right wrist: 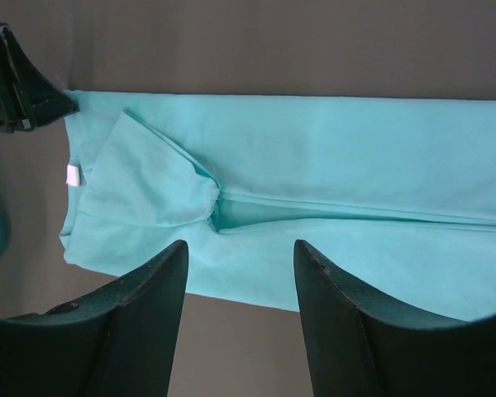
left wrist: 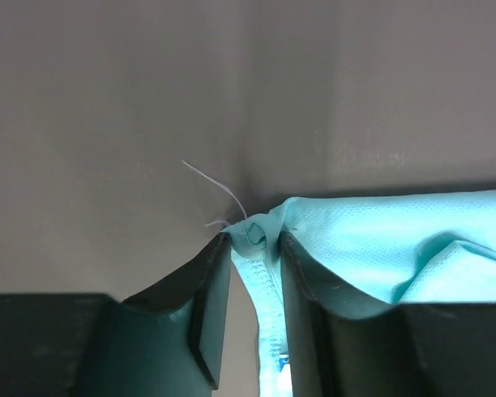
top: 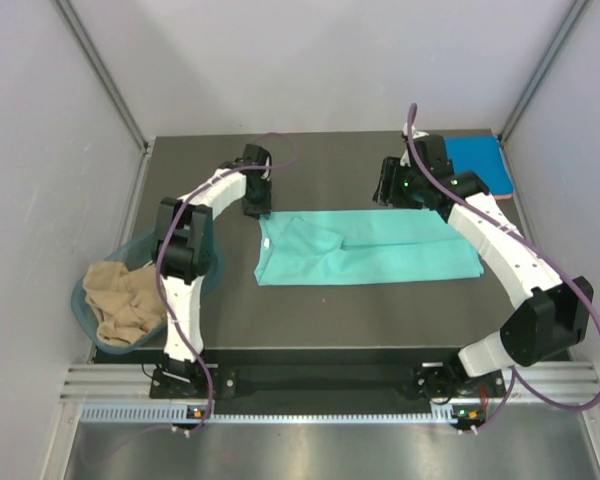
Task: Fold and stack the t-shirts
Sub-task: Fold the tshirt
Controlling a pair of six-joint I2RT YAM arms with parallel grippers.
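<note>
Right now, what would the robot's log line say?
left end effector: teal t-shirt corner between jaws | right end effector: open, empty | tan t-shirt: in tub

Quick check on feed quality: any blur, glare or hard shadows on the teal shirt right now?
Top view: even light, teal shirt sharp, no hard shadows. Left wrist: left fingers dark and soft-edged up close, hem between them in focus. Right wrist: shirt and white label clear, no glare; right fingers near-black.
</note>
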